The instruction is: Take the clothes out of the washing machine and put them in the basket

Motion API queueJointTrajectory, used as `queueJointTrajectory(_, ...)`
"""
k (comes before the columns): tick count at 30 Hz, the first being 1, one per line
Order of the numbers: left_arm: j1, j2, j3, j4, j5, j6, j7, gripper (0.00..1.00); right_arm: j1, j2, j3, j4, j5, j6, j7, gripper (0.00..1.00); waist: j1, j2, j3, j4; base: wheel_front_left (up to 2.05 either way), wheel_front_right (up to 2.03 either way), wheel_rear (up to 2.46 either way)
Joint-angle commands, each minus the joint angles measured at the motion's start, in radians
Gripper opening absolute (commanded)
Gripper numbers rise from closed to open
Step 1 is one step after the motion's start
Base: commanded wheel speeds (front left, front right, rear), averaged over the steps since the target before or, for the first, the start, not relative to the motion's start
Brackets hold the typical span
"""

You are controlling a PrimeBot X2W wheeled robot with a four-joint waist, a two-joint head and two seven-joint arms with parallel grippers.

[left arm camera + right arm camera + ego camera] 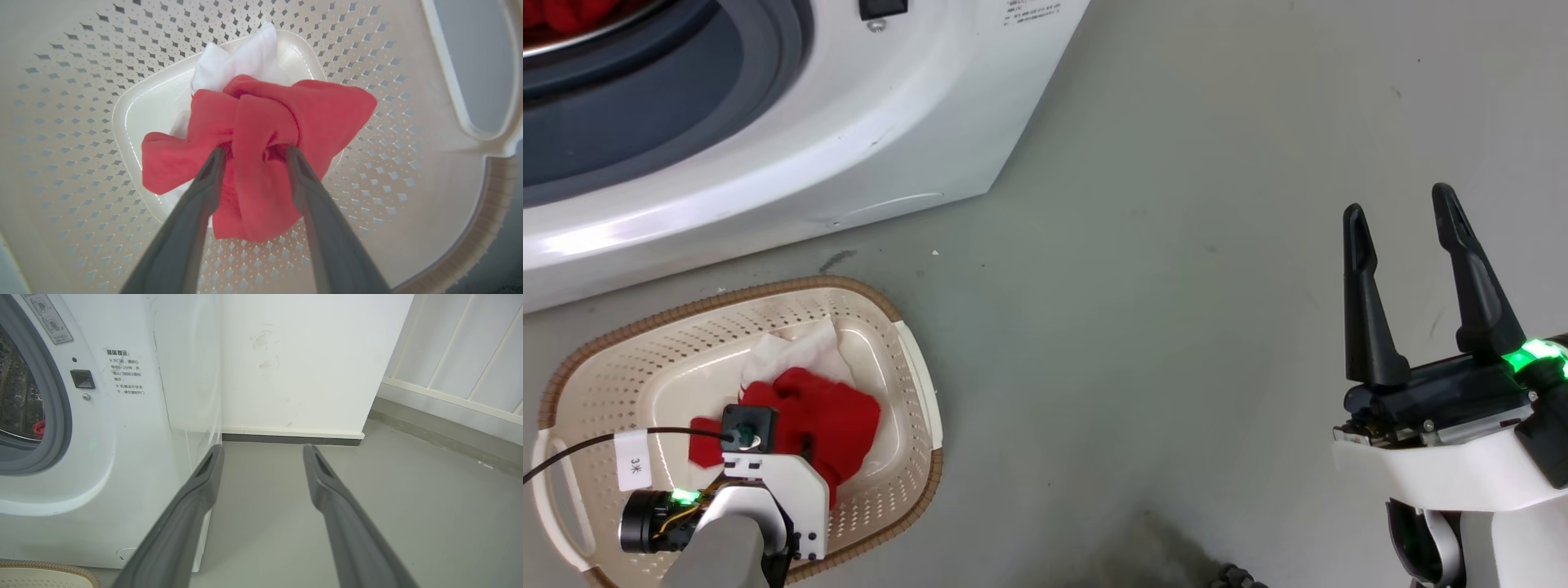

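Observation:
The cream basket [629,359] sits on the floor in front of the washing machine [890,122]. In it a red garment [837,420] lies on a white piece [792,351]. My left wrist [764,482] points down at a slant into the basket. In the left wrist view my left gripper [255,154] is open, its fingers over the red garment [327,110] with nothing between them, above the white piece [237,61]. More red clothes [572,15] show in the drum. My right gripper [1399,204] hangs open and holds nothing over bare floor at the right.
The right wrist view shows the washing machine's front [135,437] with its grey seal [57,416], a bit of red cloth [39,428] inside, a white wall [306,355] behind, and grey floor [408,498]. The basket's brown rim [49,565] peeks in at the lower left.

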Motion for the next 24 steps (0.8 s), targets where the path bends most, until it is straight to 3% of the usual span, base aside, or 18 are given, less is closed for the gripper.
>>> queueJointTrajectory(1,0.001,0.000,-0.004,0.005,0.003,0.005,-0.010,1.00,-0.004,0.001,0.000,0.003,-0.003,0.000,-0.002,1.00,-0.0001,0.0000,-0.018,0.007,0.00,0.00,0.00)
queueJointTrajectory(10,0.076,-0.038,0.000,-0.034,-0.019,0.002,-0.051,1.00,0.047,0.000,0.000,0.026,-0.028,0.000,-0.002,1.00,-0.0001,0.0000,-0.147,0.045,0.00,0.00,0.00)
queueJointTrajectory(24,0.295,-0.071,0.075,-0.450,0.017,0.061,-0.052,1.00,0.146,0.000,-0.004,0.049,-0.068,0.000,-0.002,1.00,-0.0001,0.0000,-0.348,0.106,0.00,0.00,0.00)
